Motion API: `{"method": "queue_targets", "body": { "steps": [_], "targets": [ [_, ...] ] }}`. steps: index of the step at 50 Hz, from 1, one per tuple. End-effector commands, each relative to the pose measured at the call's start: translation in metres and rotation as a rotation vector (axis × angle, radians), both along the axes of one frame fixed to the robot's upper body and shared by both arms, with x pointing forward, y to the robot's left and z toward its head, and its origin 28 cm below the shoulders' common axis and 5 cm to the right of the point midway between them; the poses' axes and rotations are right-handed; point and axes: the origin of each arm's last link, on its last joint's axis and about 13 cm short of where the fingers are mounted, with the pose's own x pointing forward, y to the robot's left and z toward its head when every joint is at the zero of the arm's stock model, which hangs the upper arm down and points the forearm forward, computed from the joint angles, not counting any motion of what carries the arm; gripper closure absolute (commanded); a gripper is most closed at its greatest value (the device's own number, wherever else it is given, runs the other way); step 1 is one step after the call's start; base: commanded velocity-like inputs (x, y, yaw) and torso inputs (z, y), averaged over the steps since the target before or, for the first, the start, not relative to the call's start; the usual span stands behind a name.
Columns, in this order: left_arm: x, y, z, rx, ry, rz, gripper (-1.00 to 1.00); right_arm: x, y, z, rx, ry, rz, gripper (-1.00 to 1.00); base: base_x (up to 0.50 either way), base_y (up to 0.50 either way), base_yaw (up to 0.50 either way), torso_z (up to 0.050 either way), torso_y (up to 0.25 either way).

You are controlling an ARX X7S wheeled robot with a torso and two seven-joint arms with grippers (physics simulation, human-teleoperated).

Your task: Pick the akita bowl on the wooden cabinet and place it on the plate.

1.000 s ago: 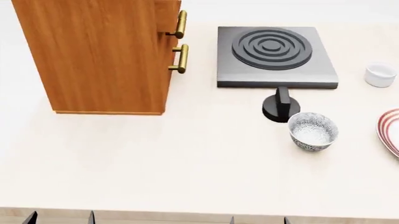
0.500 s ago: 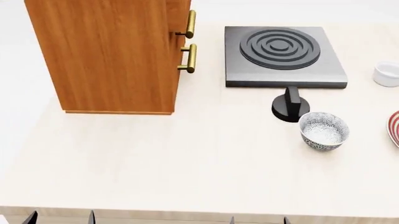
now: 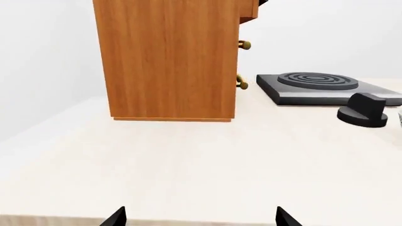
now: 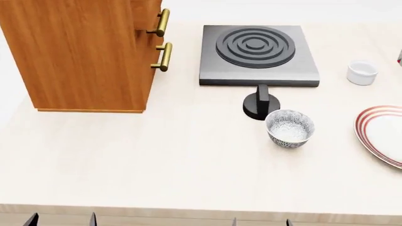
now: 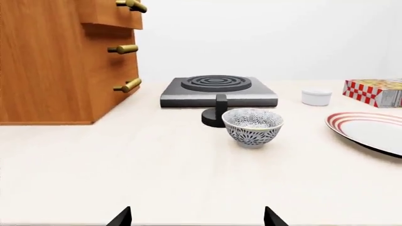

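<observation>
Looking down from the head view: akita bowl [image 4: 289, 128] sits upright on the table [image 4: 188, 165], not on the wooden cabinet [image 4: 78, 54]. It's just in front of the black knob [image 4: 259, 104] of the hotplate [image 4: 257, 55], touching or nearly touching it; can't tell which. Plate [image 4: 381, 134] lies flat on the table near the bowl, toward the robot's right, cut off by the frame edge, apart from the bowl. Small white cup [image 4: 362, 72] stands beyond the plate, beside the hotplate. Cabinet stands on the table at the robot's left, brass handles [image 4: 163, 56] facing the hotplate.

Right wrist view: bowl [image 5: 253, 127] roughly centred ahead of the right tool [image 5: 197, 217], well apart from it; red-checked box [image 5: 374, 92] behind the plate [image 5: 370, 130]. Only two dark fingertips [image 5: 120, 217] show, spread wide, nothing between them, so open.

Left wrist view: left tool [image 3: 199, 217] faces the cabinet [image 3: 169, 59] side, fingertips [image 3: 115, 217] also spread wide and empty. Bowl not visible in that view.
</observation>
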Motion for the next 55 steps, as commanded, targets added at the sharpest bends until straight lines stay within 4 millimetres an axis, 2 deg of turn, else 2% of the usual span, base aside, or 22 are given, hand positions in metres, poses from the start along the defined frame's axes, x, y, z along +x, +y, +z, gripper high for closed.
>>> {"method": "queue_targets", "body": {
  "steps": [1,14,32,33,43,55],
  "targets": [
    [0.0000,0.0007,0.0007,-0.005,0.000,0.000,-1.00,0.0002,0.0011,0.0001,-0.023,-0.001,-0.002,-1.00,0.00,0.00,0.00,0.000,0.000],
    [-0.0017,0.0010,0.0019,-0.002,-0.033,-0.011,-1.00,0.0003,0.0012,0.0002,-0.020,0.004,-0.003,-1.00,0.00,0.00,0.00,0.001,0.000],
    [-0.0015,0.0011,0.0011,-0.006,-0.033,-0.013,-1.00,0.0005,0.0013,-0.0001,-0.020,0.008,-0.007,-1.00,0.00,0.00,0.00,0.049,0.000],
    [0.0003,0.0014,0.0000,-0.007,0.006,0.008,-1.00,0.0006,0.0013,-0.0002,-0.020,0.008,-0.007,-1.00,0.00,0.00,0.00,0.000,0.000],
    [-0.0033,0.0001,0.0019,-0.014,-0.042,-0.047,-1.00,0.0011,0.0012,-0.0002,-0.021,0.009,-0.007,-1.00,0.00,0.00,0.00,0.000,0.000],
    [-0.0027,0.0016,0.0010,-0.031,-0.049,-0.051,-1.00,0.0011,0.0011,-0.0002,-0.021,0.008,-0.007,-1.00,0.00,0.00,0.00,0.048,0.000]
  ]
}}
